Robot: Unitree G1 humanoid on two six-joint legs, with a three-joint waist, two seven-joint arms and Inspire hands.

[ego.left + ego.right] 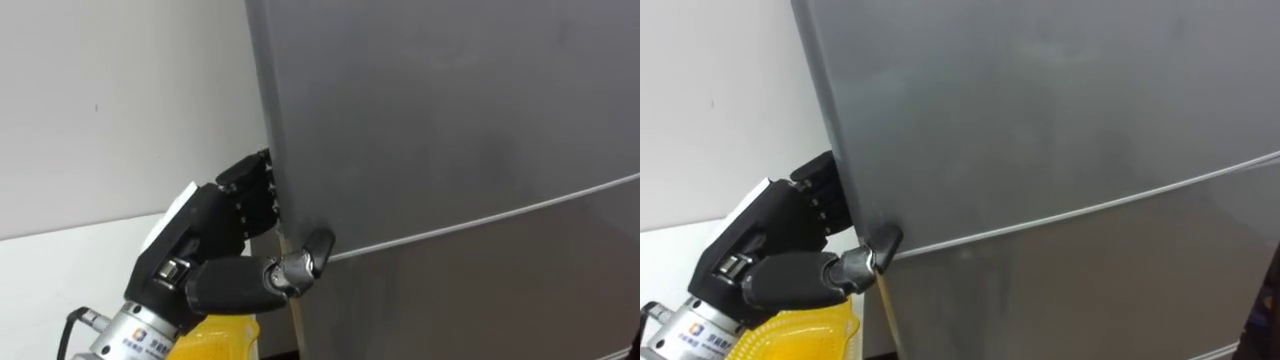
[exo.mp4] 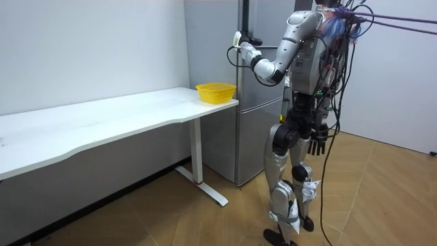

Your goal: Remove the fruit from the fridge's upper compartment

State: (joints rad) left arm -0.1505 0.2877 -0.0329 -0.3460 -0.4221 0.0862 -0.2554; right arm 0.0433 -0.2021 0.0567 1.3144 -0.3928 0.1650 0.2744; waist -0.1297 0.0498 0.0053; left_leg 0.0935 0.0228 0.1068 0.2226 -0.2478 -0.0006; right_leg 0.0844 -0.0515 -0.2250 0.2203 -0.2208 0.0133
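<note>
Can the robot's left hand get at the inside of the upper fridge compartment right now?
Probably not yet. The upper fridge door looks shut, blocking the compartment. The left hand grips that door's left edge, thumb on the front, so pulling it open first seems feasible.

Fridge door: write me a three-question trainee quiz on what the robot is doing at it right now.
1. True or false: the left hand grips the side edge of the upper door, with its thumb on the door's front.
2. Pick one: what stands on the white table, just below that hand? A) yellow bowl B) red cup C) blue plate
3. Fill the gap: in the room view, the right hand hangs at the robot's side with its fingers ___ (open or shut).

Key: 1 true; 2 A; 3 open.
</note>
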